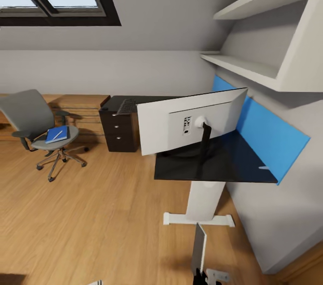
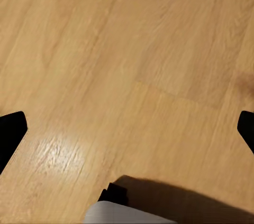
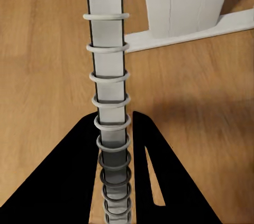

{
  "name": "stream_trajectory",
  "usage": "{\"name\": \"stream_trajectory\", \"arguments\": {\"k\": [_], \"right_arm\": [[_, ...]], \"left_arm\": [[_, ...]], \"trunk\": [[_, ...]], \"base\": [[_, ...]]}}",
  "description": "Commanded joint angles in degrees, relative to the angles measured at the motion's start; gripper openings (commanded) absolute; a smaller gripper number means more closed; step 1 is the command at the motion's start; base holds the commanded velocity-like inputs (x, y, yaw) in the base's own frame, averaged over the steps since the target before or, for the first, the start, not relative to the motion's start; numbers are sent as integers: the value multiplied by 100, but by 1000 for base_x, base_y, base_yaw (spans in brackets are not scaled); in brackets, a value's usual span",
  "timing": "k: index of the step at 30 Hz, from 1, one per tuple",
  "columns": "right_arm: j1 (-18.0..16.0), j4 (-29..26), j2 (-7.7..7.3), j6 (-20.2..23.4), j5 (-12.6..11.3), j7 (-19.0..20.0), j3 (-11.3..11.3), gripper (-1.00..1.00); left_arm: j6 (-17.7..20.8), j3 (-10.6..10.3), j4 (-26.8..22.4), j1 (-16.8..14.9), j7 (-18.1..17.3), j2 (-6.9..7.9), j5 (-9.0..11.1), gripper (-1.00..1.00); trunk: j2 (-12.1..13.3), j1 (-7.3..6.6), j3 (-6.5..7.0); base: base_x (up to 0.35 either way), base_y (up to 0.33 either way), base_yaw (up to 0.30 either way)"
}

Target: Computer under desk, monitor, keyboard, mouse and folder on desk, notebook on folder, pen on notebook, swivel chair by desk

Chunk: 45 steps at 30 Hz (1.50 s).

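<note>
Right gripper (image 3: 119, 182) clamped on the notebook (image 3: 108, 76), black fingers (image 3: 69, 182) pressed on either side of the spiral-bound edge, carried on edge low over the wooden floor (image 1: 89, 222), near the white leg of the desk (image 1: 215, 164); same notebook seen upright at the near edge of the head view (image 1: 198, 244). Left gripper (image 2: 127, 129) spread wide, dark fingertips (image 2: 10, 131) well apart over bare floor, holding nothing.

Judged roughly midway, with most steps left. Monitor (image 1: 188, 123) already standing on the desk, grey back turned this way; keyboard (image 1: 127, 105) apparently lying on the far left part of the desktop, above the dark drawers (image 1: 119, 130), not clearly beside the monitor; mouse too small to make out. Folder (image 1: 57, 134) not yet moved, flat on the seat of the swivel chair (image 1: 36, 123), with what looks like the pen (image 1: 57, 133) lying across it. Chair parked far left, well apart from the near desk leg. Computer hidden, cannot tell whether under the desk.

Left to do, by this reading: folder to the desk, notebook stacked on it, pen on top, chair rolled alongside.
</note>
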Motion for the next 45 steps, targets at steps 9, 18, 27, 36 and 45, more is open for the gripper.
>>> {"name": "stream_trajectory", "arguments": {"k": [9,18,27,36,45], "right_arm": [[-5,146,21,-514,-31,4,71,-100],[-5,248,182,-531,209,5,84,-100],[-5,305,208,-531,260,10,88,-100],[-5,315,209,-531,404,12,85,-100],[-5,318,209,-531,499,13,83,-100]], "left_arm": [[41,-42,341,1,-10,-13,23,100],[-16,-46,502,7,-7,-18,-172,100],[-22,-46,502,7,-6,-17,-168,100],[-22,-46,511,7,-6,-25,-164,100],[-21,-46,513,7,-6,-25,-168,100]], "trunk": [[-5,1,-6],[-5,1,-6],[-5,1,-6],[-5,1,-6],[-5,1,-6]], "base": [[142,318,0],[209,302,-40],[175,307,-73],[123,315,-2],[95,318,0]]}}
